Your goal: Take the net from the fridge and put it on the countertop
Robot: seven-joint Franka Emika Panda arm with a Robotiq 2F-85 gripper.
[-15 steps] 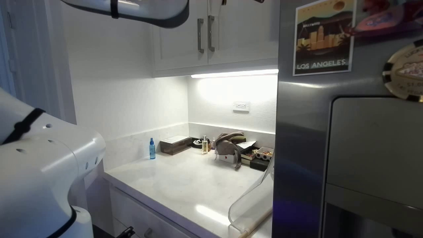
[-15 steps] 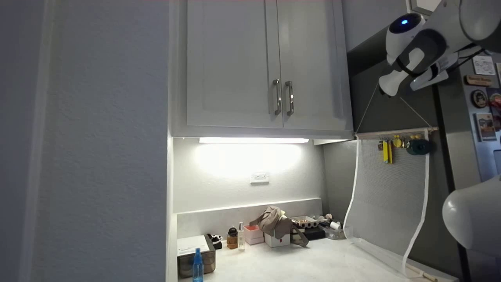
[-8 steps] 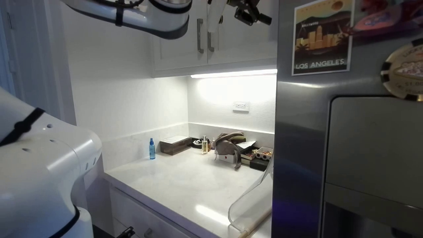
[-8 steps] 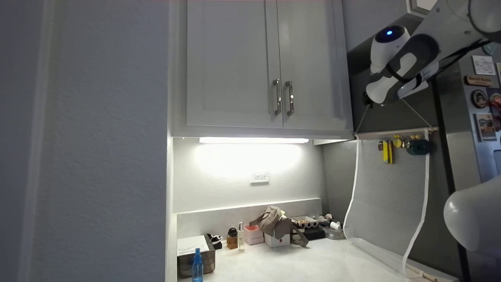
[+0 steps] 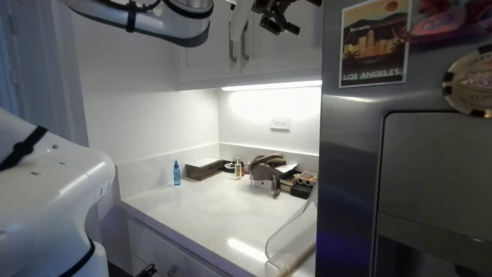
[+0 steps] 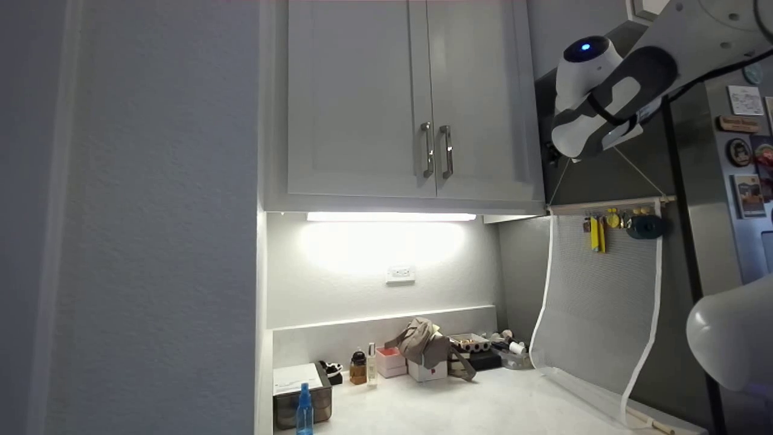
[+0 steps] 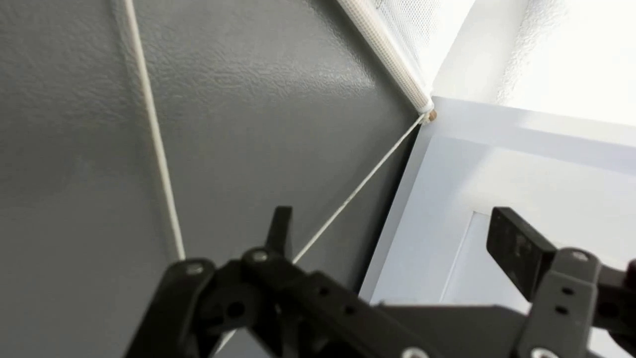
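Observation:
The net is a whitish see-through mesh panel with pale rods at top and bottom, hanging by a thin cord on the grey side of the fridge. Its lower part curves onto the white countertop. In an exterior view the net shows beside the fridge, above the countertop. In the wrist view its top rod end and cord show. My gripper is open and empty, above the net near the cord. It also shows by the cabinet. The cord's top is hidden in the exterior views.
White upper cabinets stand close beside the gripper. Small keychains hang on the net's top. A blue spray bottle, a brown box, a grey-brown bag and small boxes stand along the countertop's back.
The arm has come down and moved away from the fridge's front toward the cabinet. The gripper came into view near the cabinet, then shifted slightly left. The net has not moved.

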